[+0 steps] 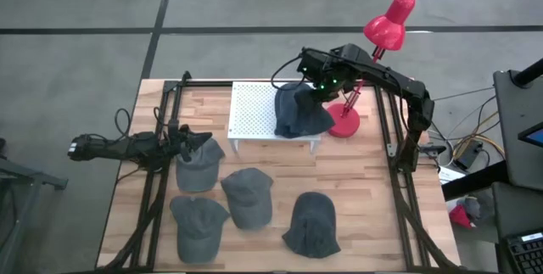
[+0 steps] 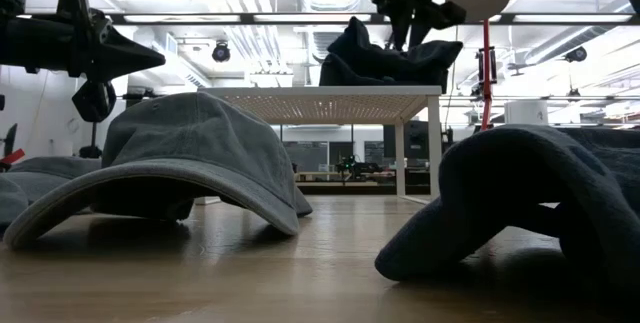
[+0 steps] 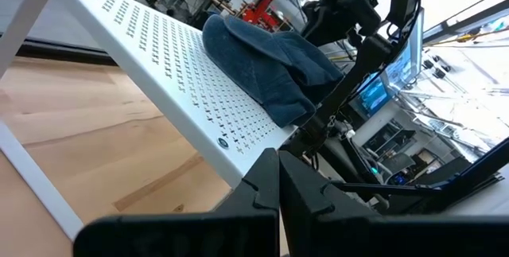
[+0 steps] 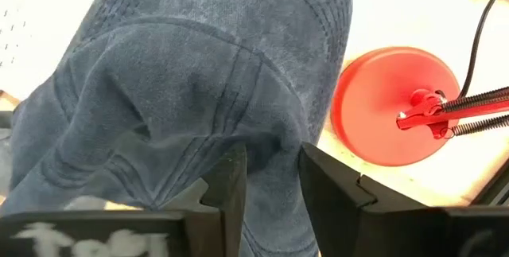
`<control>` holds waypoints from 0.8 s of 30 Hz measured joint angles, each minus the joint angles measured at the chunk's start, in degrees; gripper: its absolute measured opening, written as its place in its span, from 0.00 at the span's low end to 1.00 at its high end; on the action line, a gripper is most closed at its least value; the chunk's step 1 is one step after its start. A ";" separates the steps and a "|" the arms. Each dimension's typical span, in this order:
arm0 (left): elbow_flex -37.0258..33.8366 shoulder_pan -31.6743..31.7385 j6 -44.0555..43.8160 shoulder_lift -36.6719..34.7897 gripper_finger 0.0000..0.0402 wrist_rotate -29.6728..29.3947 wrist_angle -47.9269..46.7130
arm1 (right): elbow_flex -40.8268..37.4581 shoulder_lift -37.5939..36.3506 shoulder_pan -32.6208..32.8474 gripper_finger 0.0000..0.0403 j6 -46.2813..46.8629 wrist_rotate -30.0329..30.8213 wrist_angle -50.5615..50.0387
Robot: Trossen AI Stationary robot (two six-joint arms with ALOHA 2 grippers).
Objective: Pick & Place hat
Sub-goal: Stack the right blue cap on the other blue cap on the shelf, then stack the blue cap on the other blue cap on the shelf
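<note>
On the white perforated stand (image 1: 254, 109) at the table's far middle lies a dark cap (image 1: 299, 111), slumped over the stand's right end, nearest the red lamp (image 1: 373, 53), w/ its edge drooping past the rim. R gripper (image 1: 316, 79) hangs right above that cap; in the right wrist view its fingers (image 4: 231, 181) are a narrow gap apart w/ the cap's fabric directly below them. Can't tell if any fabric is pinched between them. The lamp's round base (image 4: 394, 102) sits just beside the cap.

L gripper (image 1: 193, 140) waits raised at the table's left side, over the crown of another cap (image 1: 199, 165). Its fingers (image 3: 298, 189) look pressed together, holding nothing, pointing toward the stand.

Three more caps lie on the near half of the wood table (image 1: 373, 189): one front-left (image 1: 197, 223), one mid (image 1: 248, 196), one front-right (image 1: 312, 223).
</note>
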 joint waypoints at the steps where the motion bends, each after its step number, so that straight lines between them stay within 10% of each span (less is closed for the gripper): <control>1: 0.00 0.02 0.23 0.00 0.00 0.00 0.00 | 0.02 0.00 0.06 0.29 0.02 0.00 0.00; 24: 0.00 0.02 0.27 -0.01 0.00 0.00 -0.02 | 10.14 -0.37 3.76 0.22 -2.94 -2.27 -0.23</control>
